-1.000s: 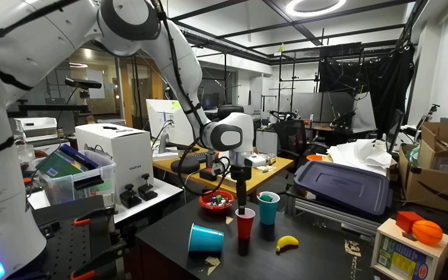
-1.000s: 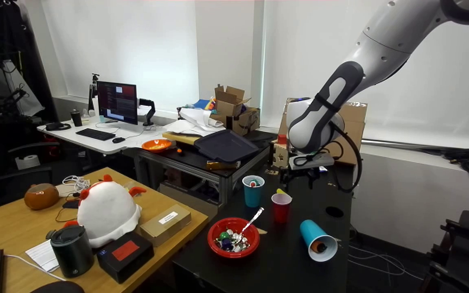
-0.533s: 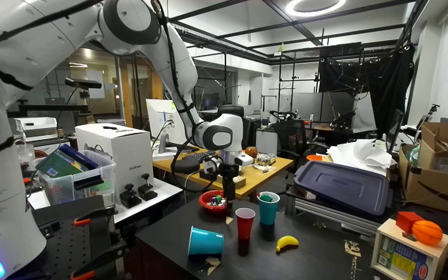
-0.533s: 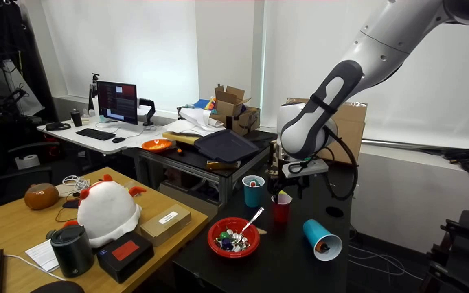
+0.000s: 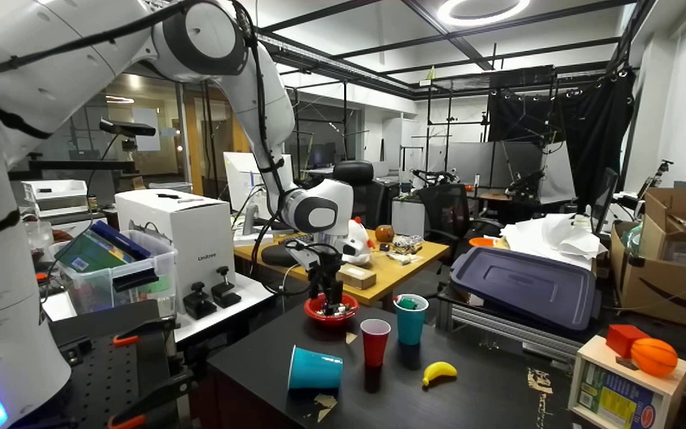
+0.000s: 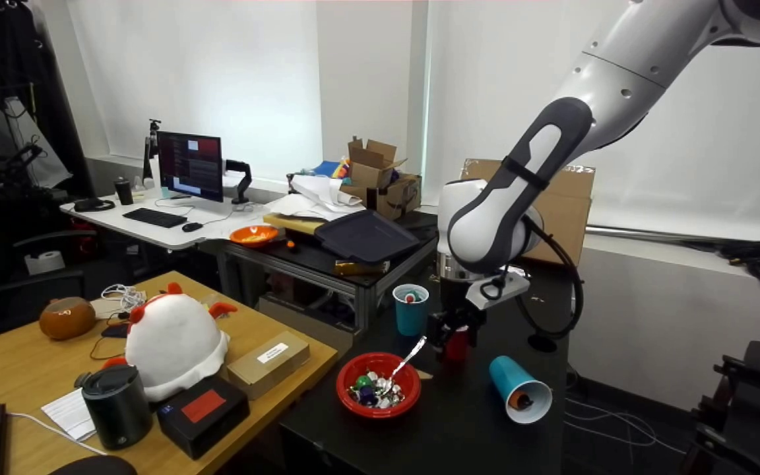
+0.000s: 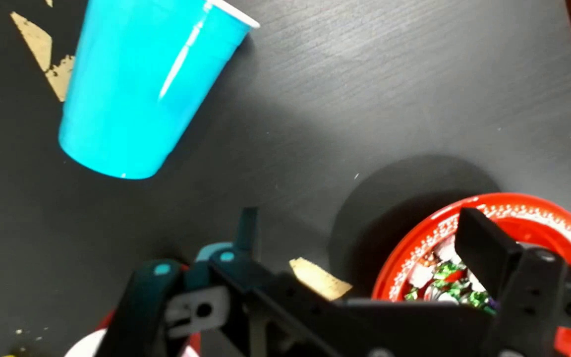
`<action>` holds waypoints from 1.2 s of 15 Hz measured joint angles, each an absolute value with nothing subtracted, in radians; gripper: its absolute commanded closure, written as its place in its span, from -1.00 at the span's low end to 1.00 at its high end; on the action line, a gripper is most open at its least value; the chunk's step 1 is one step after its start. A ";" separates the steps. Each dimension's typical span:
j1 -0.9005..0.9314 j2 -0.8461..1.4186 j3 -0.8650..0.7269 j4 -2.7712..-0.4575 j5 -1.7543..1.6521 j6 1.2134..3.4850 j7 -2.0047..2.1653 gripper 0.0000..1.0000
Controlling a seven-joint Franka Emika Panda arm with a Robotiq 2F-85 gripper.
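Observation:
My gripper (image 7: 360, 212) hangs open above the black table, nothing between its fingers. In the wrist view one finger (image 7: 484, 243) overlaps the red bowl (image 7: 383, 277) of shiny wrapped pieces; the other is left of it. A spoon (image 6: 413, 353) leans in the bowl. In an exterior view the gripper (image 6: 456, 333) partly hides the upright red cup (image 6: 457, 348). A teal cup (image 7: 142, 89) lies on its side with an orange and dark thing (image 6: 520, 399) inside. Another teal cup (image 5: 410, 325) stands upright, something green in it. A yellow banana (image 5: 440, 372) lies near the red cup.
A wooden box (image 5: 608, 381) carries a red block (image 5: 624, 340) and an orange ball (image 5: 654, 356). Beside the black table (image 5: 468, 405) stand a dark lid (image 5: 527, 286) and a wooden desk with a plush toy (image 6: 175, 343) and a small carton (image 6: 269, 364).
My gripper has moved from over the red cup towards the red bowl, and the wrist has turned. The lying teal cup has rolled slightly. The gripper has stayed open.

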State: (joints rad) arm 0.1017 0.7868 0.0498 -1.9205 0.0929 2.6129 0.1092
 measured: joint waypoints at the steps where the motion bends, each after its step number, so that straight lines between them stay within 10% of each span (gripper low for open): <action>1: 0.098 0.787 0.059 -1.928 0.087 2.612 0.073 -1.00; 18: 0.281 0.752 -0.095 -2.029 -0.387 2.323 0.119 -1.00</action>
